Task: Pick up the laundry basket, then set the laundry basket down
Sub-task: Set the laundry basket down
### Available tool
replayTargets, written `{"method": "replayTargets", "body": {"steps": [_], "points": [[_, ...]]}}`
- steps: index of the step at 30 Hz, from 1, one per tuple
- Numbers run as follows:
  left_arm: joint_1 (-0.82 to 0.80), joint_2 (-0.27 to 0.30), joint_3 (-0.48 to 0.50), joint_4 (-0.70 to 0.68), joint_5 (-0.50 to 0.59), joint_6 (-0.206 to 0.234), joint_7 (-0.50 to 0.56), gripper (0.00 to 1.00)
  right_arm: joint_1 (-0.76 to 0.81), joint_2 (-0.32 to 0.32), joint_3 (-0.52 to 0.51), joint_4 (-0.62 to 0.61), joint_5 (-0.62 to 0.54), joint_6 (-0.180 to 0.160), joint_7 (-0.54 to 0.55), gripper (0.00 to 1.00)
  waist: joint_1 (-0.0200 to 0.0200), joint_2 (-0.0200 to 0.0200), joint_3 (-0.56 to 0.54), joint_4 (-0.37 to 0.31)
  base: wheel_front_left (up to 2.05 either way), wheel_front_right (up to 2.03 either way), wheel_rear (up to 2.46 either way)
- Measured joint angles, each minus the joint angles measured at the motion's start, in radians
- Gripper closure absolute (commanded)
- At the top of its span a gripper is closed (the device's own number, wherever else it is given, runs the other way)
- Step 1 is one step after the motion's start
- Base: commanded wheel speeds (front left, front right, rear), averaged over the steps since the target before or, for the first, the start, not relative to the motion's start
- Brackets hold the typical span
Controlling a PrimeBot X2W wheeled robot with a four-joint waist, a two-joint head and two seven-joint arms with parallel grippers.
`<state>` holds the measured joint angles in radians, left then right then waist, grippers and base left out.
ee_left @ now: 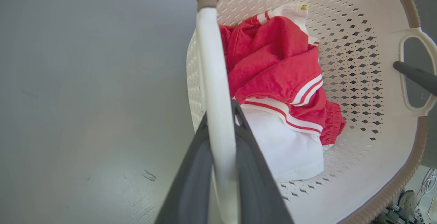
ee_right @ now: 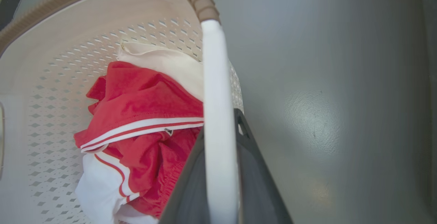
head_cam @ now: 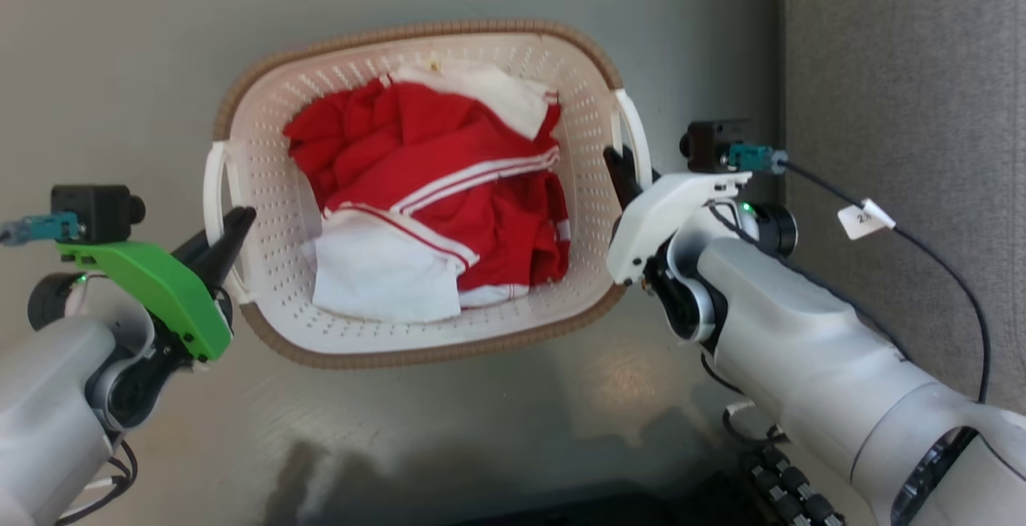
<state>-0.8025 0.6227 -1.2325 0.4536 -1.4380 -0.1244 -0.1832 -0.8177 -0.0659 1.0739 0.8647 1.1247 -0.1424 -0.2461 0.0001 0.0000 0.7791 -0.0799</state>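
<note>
The laundry basket (head_cam: 417, 33) is cream-white and perforated, with a brown woven-look rim, and lies across the middle of the head view over a grey floor. Red and white clothes (head_cam: 433, 181) fill its bottom. My left gripper (head_cam: 234, 231) is shut on the basket's left loop handle (head_cam: 213, 189). In the left wrist view the fingers (ee_left: 191, 169) clamp the white handle bar (ee_left: 213, 63) from both sides. My right gripper (head_cam: 621, 169) is shut on the right loop handle (head_cam: 637, 129). The right wrist view shows that handle bar (ee_right: 215, 80) pinched between the dark fingers (ee_right: 254, 176). Whether the basket touches the floor I cannot tell.
A grey textured panel (head_cam: 906, 69) runs down the right side, close to my right arm. A black cable with a white tag (head_cam: 866, 217) hangs from the right wrist camera. Smooth grey floor (head_cam: 120, 69) surrounds the basket.
</note>
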Motion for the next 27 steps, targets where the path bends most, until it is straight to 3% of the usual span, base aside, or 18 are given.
{"method": "replayTargets", "body": {"steps": [27], "points": [[-0.084, 0.04, -0.001, -0.058, 0.066, 0.0, -0.065, 1.0, -0.039, 0.002, -0.137, -0.025, -0.134, 0.002, -0.002, 1.0, 0.0, 0.0, 0.198, 0.003, 0.0, 0.0, 0.0]]}}
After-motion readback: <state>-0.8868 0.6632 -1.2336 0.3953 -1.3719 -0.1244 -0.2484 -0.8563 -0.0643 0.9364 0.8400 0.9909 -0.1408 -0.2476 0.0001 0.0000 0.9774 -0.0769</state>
